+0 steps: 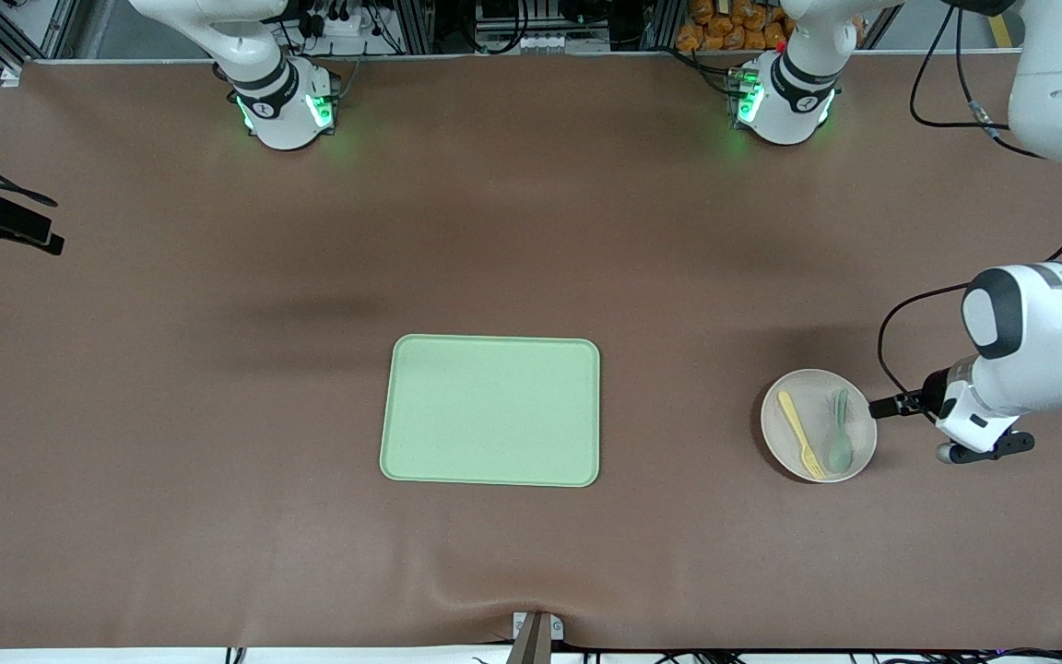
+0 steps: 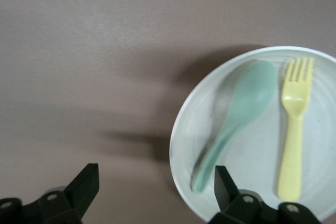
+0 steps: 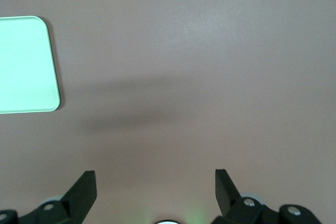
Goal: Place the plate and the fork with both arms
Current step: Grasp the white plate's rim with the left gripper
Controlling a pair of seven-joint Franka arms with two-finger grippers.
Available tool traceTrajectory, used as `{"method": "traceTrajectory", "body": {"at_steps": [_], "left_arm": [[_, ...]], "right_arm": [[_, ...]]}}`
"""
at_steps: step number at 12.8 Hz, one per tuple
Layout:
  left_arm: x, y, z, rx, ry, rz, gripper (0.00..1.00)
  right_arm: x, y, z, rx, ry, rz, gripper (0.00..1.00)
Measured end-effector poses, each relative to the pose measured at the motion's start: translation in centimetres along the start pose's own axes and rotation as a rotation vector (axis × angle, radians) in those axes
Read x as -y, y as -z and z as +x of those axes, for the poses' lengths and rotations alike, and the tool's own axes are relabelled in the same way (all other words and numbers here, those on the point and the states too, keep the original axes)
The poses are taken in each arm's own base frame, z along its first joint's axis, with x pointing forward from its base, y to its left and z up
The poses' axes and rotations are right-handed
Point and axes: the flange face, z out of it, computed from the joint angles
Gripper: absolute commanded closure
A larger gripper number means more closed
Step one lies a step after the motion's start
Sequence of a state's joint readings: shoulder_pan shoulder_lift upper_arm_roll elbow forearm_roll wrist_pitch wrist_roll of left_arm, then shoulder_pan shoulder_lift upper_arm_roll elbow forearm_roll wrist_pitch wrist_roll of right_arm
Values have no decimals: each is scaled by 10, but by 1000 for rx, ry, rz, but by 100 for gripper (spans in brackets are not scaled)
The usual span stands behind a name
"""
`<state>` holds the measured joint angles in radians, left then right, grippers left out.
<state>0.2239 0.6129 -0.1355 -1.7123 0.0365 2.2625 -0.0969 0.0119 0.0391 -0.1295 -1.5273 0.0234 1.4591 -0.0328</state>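
Status: task barely begun. Nothing has been moved onto the tray (image 1: 491, 410); it lies bare at mid-table, well apart from the plate.

Going across the front view from the right arm's end:

- Right gripper (image 3: 156, 190): partly seen at the far left edge of the front view, cut off by the frame. Its wrist view shows the fingers spread wide with nothing between them, over bare table with a corner of the tray in sight. This arm waits.
- Tray: mid-table, empty.
- Plate (image 1: 819, 425): on the table toward the left arm's end, not yet lifted.
- Fork (image 1: 800, 434) and spoon (image 1: 839, 431): both lie in the plate, side by side, not touching as far as I can tell.
- Left gripper (image 2: 157, 190): just beside the plate, at its rim. Fingers wide apart, holding nothing; the wrist view shows one finger (image 2: 224, 184) over the rim and the other over bare table, so it looks set to take the rim.

Left to do (judged): grip the plate, carry it to the tray, and place the fork, presumably with the right arm.

Counts: arms 2, grippers 2, tray 1, plate 1, fork 1, spoon 1.
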Motion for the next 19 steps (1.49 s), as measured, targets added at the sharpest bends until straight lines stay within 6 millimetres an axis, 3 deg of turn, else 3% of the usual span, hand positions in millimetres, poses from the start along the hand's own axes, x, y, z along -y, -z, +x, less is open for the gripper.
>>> {"method": "traceTrajectory", "body": {"at_steps": [3, 8, 12, 13, 14, 19], "left_arm": [[-5, -28, 1, 3, -6, -11, 23], [-6, -39, 0, 13, -6, -14, 42], [-9, -42, -1, 15, -8, -16, 66], [-10, -42, -1, 15, -9, -17, 79], [-10, -42, -1, 15, -8, -17, 100], [-11, -37, 1, 10, 19, -48, 100]], "right_arm": [[0, 0, 0, 0, 0, 0, 0], [0, 0, 0, 0, 0, 0, 0], [0, 0, 0, 0, 0, 0, 0], [0, 0, 0, 1, 0, 0, 0], [0, 0, 0, 1, 0, 0, 0], [0, 0, 0, 1, -1, 0, 0]]}}
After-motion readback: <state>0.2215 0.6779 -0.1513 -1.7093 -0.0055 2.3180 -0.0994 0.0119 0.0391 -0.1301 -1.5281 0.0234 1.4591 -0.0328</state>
